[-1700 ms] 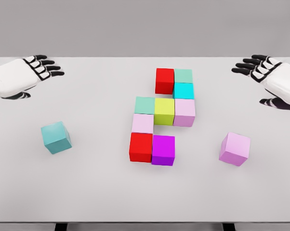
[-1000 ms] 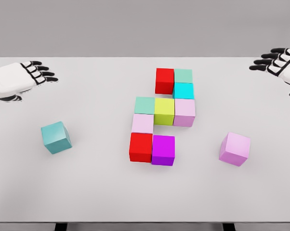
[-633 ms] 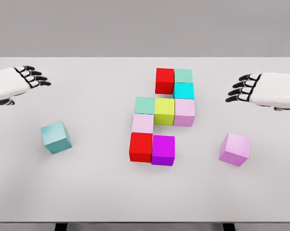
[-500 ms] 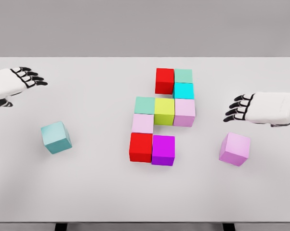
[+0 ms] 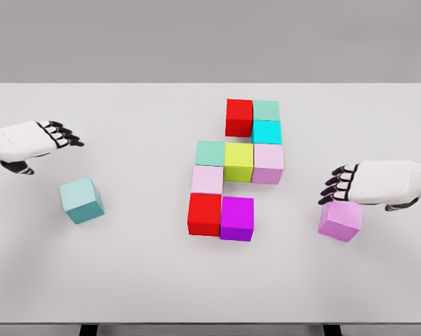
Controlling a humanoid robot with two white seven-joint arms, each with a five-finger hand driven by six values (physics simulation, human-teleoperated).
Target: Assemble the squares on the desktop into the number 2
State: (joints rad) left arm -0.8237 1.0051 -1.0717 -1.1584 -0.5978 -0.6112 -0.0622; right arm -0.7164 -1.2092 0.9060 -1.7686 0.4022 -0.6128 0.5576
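From the head view, the right hand (image 5: 368, 183) has swung in from the far right edge of the white desktop (image 5: 140, 273) and dropped low; it now hangs right over the loose lilac-pink cube (image 5: 340, 220), its dark fingertips (image 5: 334, 189) spread and reaching past the cube's top rear edge. It holds nothing yet, fingers open, and I cannot tell whether the palm is touching the cube. The left hand (image 5: 30, 142) has also drifted inward and down, open and empty, above and to the left of the loose teal cube (image 5: 82, 199), clearly apart from it.

The nine joined cubes (image 5: 236, 169) in the middle have not shifted: two in the top row, the cyan cube below, three across the middle, the pale pink one, then red and magenta along the bottom. Judging from this, the right hand is about to take the lilac cube, probably to finish the bottom row beside the magenta cube (image 5: 237, 218).
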